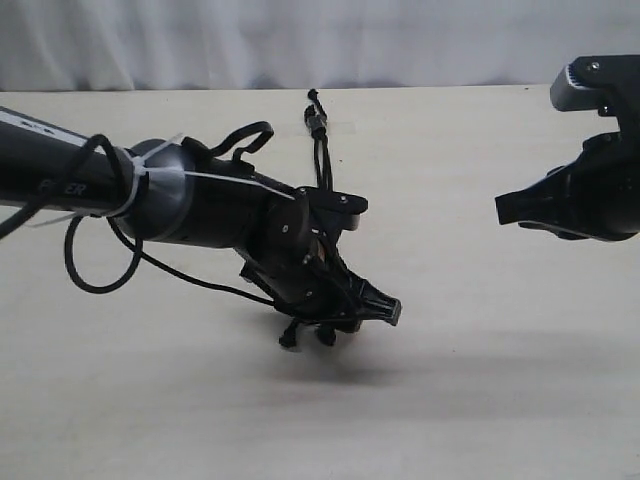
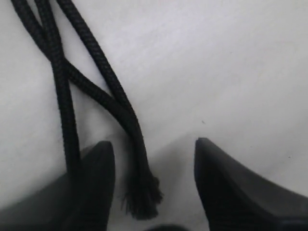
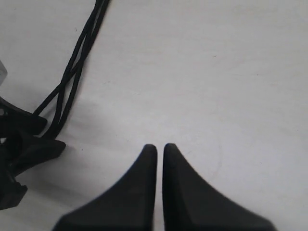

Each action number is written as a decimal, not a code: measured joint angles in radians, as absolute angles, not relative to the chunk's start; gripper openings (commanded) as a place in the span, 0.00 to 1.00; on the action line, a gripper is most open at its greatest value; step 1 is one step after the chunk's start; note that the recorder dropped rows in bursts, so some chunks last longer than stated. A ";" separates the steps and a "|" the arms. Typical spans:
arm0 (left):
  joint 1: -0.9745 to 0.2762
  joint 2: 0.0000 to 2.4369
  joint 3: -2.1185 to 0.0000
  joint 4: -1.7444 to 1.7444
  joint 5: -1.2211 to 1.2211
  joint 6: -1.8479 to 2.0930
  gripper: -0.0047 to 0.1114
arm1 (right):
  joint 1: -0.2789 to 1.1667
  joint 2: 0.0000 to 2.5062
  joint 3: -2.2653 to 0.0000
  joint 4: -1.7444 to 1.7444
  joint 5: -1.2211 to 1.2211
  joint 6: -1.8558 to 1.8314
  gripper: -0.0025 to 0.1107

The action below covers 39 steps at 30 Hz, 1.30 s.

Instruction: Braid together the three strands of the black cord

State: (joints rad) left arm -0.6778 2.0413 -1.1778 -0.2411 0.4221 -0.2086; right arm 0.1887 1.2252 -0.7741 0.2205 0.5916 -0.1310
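Your left gripper (image 2: 154, 156), jaws apart, brackets one frayed tip (image 2: 142, 192) of the three thin black woven strands (image 2: 103, 94), which run straight away from it to the far knot (image 1: 316, 112) of the black cord (image 1: 322, 155); the right gripper (image 3: 160, 150), fingers together and empty, hangs well apart.

You're at a robot lab bench: plain cream tabletop (image 1: 480, 400), white draped backdrop (image 1: 300, 40) behind, zip-tied cables (image 1: 66, 252) on the left arm (image 1: 60, 165)

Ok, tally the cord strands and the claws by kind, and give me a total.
Black cord strands: 3
Claws: 2 (left claw open, right claw shut)
Total: 5
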 measured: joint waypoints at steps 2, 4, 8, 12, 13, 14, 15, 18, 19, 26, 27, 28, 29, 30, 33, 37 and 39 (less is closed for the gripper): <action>-0.664 2.004 -1.185 -0.245 0.448 -0.209 0.47 | 0.189 1.225 -0.774 0.220 0.589 -0.140 0.06; -0.640 1.943 -1.192 -0.248 0.473 -0.209 0.47 | 0.189 1.225 -0.774 0.220 0.583 -0.142 0.06; -0.564 1.805 -1.197 -0.184 0.530 -0.209 0.47 | 0.189 1.225 -0.774 0.220 0.576 -0.142 0.06; -0.430 1.703 -1.199 -0.094 0.621 -0.209 0.25 | 0.208 1.249 -0.774 0.235 0.567 -0.142 0.06; -0.367 1.686 -1.199 -0.079 0.662 -0.201 0.17 | 0.252 1.277 -0.774 0.237 0.555 -0.139 0.06; -0.330 1.680 -1.199 -0.072 0.688 -0.189 0.09 | 0.287 1.297 -0.774 0.238 0.546 -0.129 0.06; -0.294 1.678 -1.193 -0.063 0.705 -0.172 0.04 | 0.367 1.349 -0.777 0.241 0.520 -0.096 0.06; -0.277 1.677 -1.130 -0.063 0.707 -0.158 0.04 | 0.515 1.494 -0.837 0.197 0.476 0.029 0.06; -0.277 1.675 -1.082 -0.083 0.689 -0.156 0.04 | 0.571 1.574 -0.895 0.140 0.474 0.122 0.06; -0.277 1.675 -0.908 -0.122 0.624 -0.154 0.04 | 0.689 1.914 -1.229 -0.023 0.656 0.380 0.38; -0.277 1.675 -0.906 -0.124 0.621 -0.154 0.04 | 0.689 1.937 -1.250 -0.025 0.669 0.385 0.38; -0.277 1.675 -0.902 -0.127 0.614 -0.154 0.04 | 0.689 1.954 -1.259 -0.029 0.674 0.398 0.38; -0.277 1.675 -0.902 -0.127 0.614 -0.154 0.04 | 0.689 1.963 -1.259 -0.029 0.676 0.402 0.38; -0.277 1.675 -0.900 -0.127 0.612 -0.154 0.04 | 0.689 1.969 -1.259 -0.031 0.680 0.404 0.38; -0.277 1.675 -0.900 -0.127 0.606 -0.154 0.04 | 0.689 1.990 -1.259 -0.031 0.691 0.408 0.38; -0.277 1.675 -0.900 -0.127 0.601 -0.154 0.04 | 0.689 2.012 -1.261 -0.040 0.699 0.408 0.38; -0.277 1.675 -0.900 -0.127 0.601 -0.154 0.04 | 0.689 2.025 -1.261 -0.053 0.708 0.408 0.38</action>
State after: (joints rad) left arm -0.2769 1.6754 -0.9003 -0.1275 0.6011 -0.1535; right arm 0.6890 2.0251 -1.2608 -0.0531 0.7082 0.4082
